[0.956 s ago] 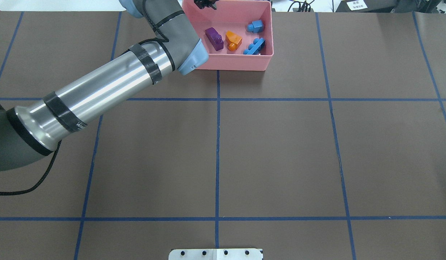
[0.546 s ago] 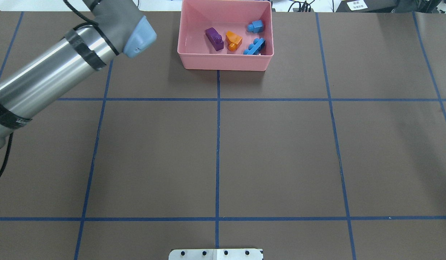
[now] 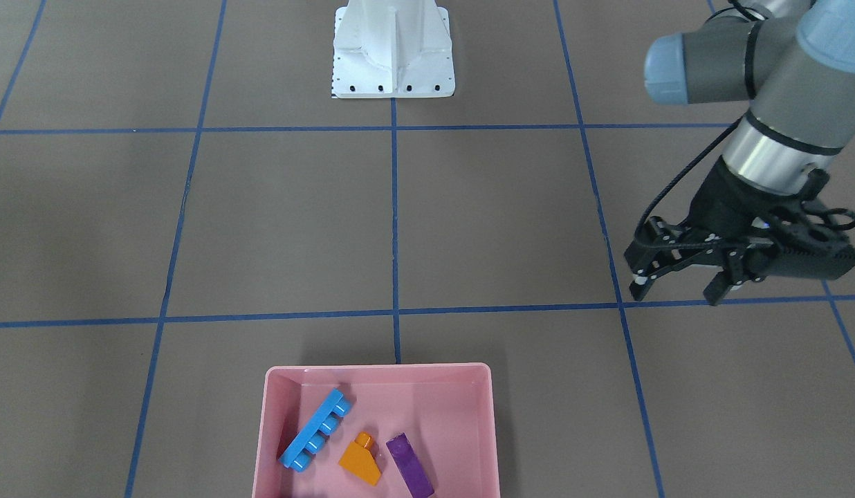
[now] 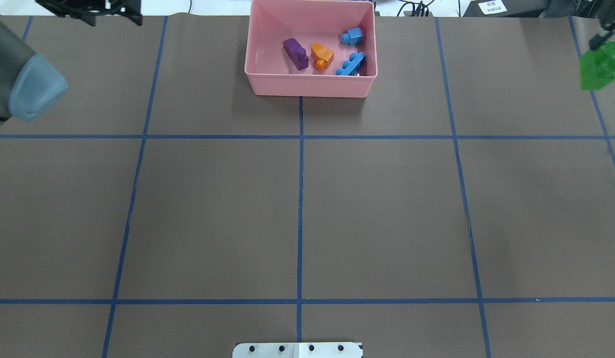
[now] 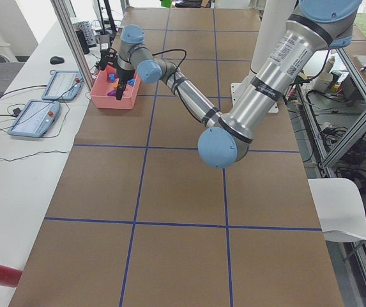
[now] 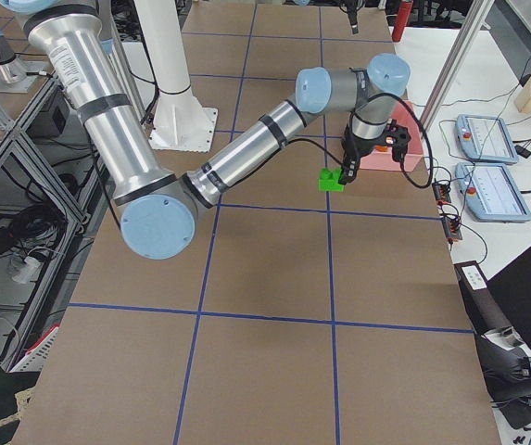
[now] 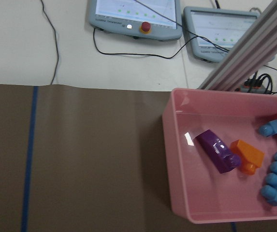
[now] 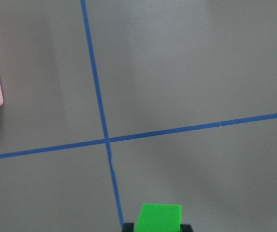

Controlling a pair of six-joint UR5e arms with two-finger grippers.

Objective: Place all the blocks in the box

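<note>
The pink box (image 4: 310,84) stands at the far middle of the table. In it lie the long purple brick (image 4: 295,53), the orange sloped brick (image 4: 321,54), the small blue brick (image 4: 353,36) and the long blue brick (image 4: 351,64). My right gripper (image 4: 600,47) is at the far right, shut on the green brick (image 4: 598,67), which it holds above the table; the brick also shows in the right wrist view (image 8: 159,217). My left gripper (image 3: 676,290) is open and empty, well to the left of the box and above the table.
The white metal base (image 3: 393,52) stands at the robot's edge of the table. Blue tape lines (image 4: 300,199) cross the brown table cover. Beyond the far edge lie tablets (image 7: 134,17) and cables. A metal post (image 7: 244,58) rises by the box.
My left arm has swung away from the box to the far left. My right gripper has come into view at the far right with the green brick.
</note>
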